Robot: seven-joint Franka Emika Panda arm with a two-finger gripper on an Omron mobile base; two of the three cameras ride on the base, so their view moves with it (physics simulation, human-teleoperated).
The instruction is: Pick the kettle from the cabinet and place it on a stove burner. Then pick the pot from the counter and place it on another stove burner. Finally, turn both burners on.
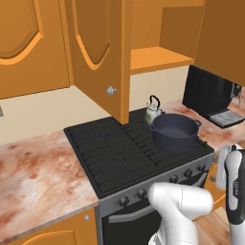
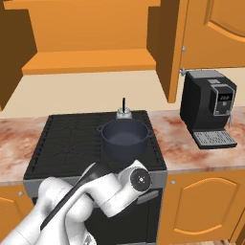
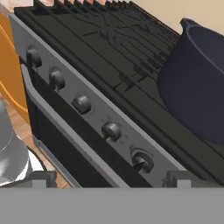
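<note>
The small whitish kettle [image 1: 153, 111] [image 2: 124, 113] stands on the back right burner of the black cooktop [image 1: 110, 148] [image 2: 67, 139]. Directly in front of it, the dark navy pot [image 1: 174, 131] [image 2: 125, 138] [image 3: 197, 87] sits on the front right burner. My gripper [image 3: 110, 180] is open and empty, held low in front of the range and facing its row of round dark knobs [image 3: 111, 130]. The nearest knob [image 3: 142, 162] lies just ahead of the fingertips. The orange cabinet [image 1: 158, 57] [image 2: 91, 62] hangs open above, its shelf bare.
The open cabinet door [image 1: 98, 48] juts out over the stove's back edge. A black coffee machine [image 1: 210, 95] [image 2: 210, 107] stands on the marbled counter [image 1: 33, 177] [image 2: 191, 158] to the right. The oven door and orange base cabinets lie below the knobs.
</note>
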